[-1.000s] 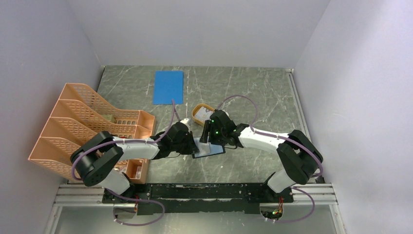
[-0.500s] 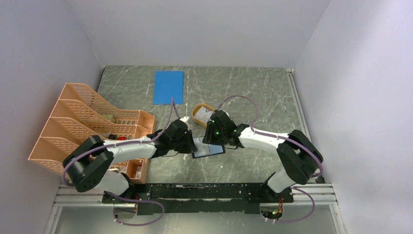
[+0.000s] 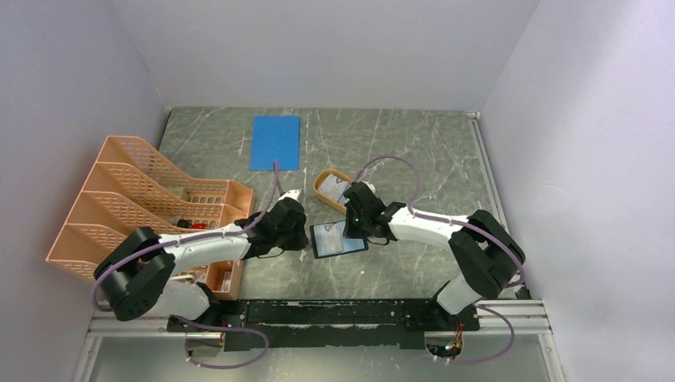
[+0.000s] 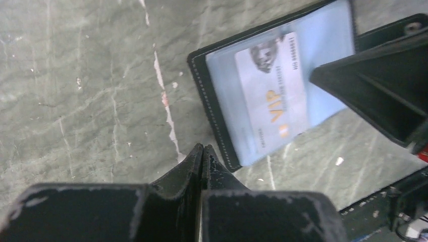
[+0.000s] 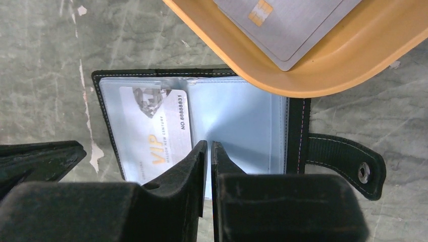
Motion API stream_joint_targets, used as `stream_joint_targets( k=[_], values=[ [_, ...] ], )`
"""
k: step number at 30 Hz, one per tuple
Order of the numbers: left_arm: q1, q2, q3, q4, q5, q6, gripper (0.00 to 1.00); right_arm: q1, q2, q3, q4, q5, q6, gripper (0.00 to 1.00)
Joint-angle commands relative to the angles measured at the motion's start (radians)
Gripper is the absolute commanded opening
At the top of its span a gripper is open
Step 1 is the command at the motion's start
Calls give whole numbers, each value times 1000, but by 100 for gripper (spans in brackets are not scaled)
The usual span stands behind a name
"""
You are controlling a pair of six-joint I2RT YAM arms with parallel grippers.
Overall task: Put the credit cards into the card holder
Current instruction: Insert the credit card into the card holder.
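Left hand (image 3: 305, 235) sits low over the worktop (image 3: 414, 151) in the top view, just beside the near-left edge of the open card holder (image 3: 330, 243), while the right hand (image 3: 351, 230) is over the holder's far-right part. The holder lies flat near the middle of the worktop, just in front of the orange tray (image 3: 321, 189). An orange rack (image 3: 135, 207) stands at the left, and a blue sheet (image 3: 275, 142) lies well apart at the back. From the left wrist, that hand's fingers are pressed together with nothing between them, their tips on bare stone just short of the holder's stitched corner. A VIP card (image 4: 270, 85) sits inside the holder's clear bluish pocket, and the right hand's dark finger reaches in over the pocket from the right. From the right wrist, that hand is narrow, only a thin slit between the fingers; whether it pinches the pocket film I cannot tell. Its tips are over the pocket, beside the VIP card's right edge. The snap tab (image 5: 348, 161) sticks out to the right. The tray's rim overlaps the holder's top edge, and a grey card (image 5: 287, 25) lies in the tray.
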Motion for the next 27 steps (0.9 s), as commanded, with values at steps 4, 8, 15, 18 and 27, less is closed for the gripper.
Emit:
stream_joint_targets(
  k=[4,8,15,18,27],
  values=[
    [6,84,6,-10,-31,-4,5,-5,44,13,4,-6,-28,11],
    [6,111,6,1,-19,0,5,-3,50,14,14,-24,-34,11],
    [6,132,3,22,6,0,5,11,47,24,19,-39,-41,11],
    [6,139,3,31,18,2,5,25,47,32,16,-39,-43,11],
    [6,150,-6,71,60,9,5,62,66,54,22,-39,-31,12]
  ],
)
